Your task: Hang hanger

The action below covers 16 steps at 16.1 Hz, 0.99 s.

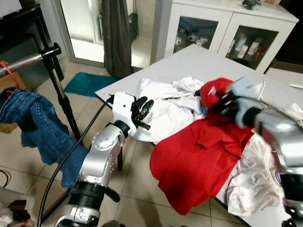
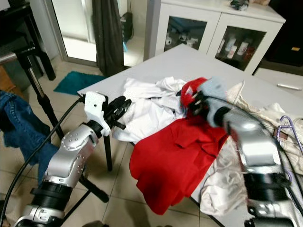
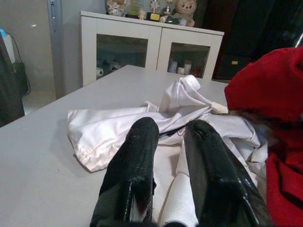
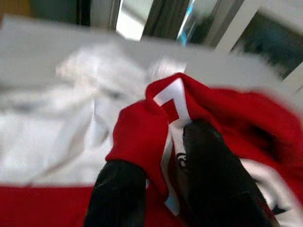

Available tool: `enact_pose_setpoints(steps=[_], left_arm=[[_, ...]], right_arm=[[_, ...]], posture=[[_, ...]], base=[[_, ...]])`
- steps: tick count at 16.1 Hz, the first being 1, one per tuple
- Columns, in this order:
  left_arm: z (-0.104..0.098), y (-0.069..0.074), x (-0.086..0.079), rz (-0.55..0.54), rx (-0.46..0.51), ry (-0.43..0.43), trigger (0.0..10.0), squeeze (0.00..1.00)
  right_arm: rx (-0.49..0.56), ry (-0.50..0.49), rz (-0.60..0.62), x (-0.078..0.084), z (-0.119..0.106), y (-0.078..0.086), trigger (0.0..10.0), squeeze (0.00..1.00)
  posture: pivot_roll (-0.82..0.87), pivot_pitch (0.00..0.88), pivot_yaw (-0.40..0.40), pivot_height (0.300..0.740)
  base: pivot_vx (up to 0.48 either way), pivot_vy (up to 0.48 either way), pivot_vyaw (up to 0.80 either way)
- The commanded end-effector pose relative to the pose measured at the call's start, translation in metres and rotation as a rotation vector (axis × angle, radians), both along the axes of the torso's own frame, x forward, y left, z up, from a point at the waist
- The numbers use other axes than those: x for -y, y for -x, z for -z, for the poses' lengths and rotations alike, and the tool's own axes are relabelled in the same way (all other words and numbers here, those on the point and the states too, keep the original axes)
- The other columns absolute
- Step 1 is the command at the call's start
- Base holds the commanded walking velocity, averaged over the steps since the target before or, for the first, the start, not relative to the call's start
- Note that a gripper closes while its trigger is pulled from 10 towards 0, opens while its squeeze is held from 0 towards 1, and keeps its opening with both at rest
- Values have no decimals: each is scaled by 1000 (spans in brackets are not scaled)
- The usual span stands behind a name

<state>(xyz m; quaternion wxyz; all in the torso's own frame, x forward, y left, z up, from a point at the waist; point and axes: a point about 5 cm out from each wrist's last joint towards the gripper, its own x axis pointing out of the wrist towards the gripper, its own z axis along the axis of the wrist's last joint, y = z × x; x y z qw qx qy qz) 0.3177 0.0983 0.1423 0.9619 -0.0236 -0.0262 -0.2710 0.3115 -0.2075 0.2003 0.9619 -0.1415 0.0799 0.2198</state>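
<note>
A red shirt [image 1: 199, 161] lies over the front edge of the grey table [image 1: 199, 61], with part of it hanging down. My right gripper [image 4: 163, 156] is shut on the shirt's bunched collar [image 1: 213, 90], which it holds a little above the table; this view is blurred. A crumpled white shirt [image 1: 163, 106] lies beside it at the table's corner. My left gripper [image 1: 142, 109] hovers over that corner, pointing at the white shirt [image 3: 142, 118], slightly open with nothing between its fingers. A pale purple wire hanger [image 2: 284, 125] rests on the table at the far right.
A metal rail [image 1: 28, 61] on a black stand [image 1: 64, 104] is at the left, with blue jeans [image 1: 28, 118] draped on it. A white glass-door cabinet [image 1: 227, 28] stands behind the table. More pale clothes [image 1: 255, 184] hang off the table's right front. A teal mat [image 1: 87, 82] lies on the tiled floor.
</note>
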Motion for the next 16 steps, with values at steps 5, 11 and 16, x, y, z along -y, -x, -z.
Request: enact_pose_setpoints(steps=[5,11,16], left_arm=[[-1,1,6,22,-4,-8,10000,0],[-1,2,2,6,-1,-11,10000,0],[-3,0,1,2,8,-17,10000,0]], right_arm=[[8,26,12,-7,6,7,10000,616],[-81,140,-170,-15,15,15,10000,1000],[-55,410,-249,-2,3,8,10000,753]], posture=[[-17,0,-50,740],[3,0,-60,740],[8,0,-65,740]], base=[[0,0,0],[0,0,0],[0,0,0]])
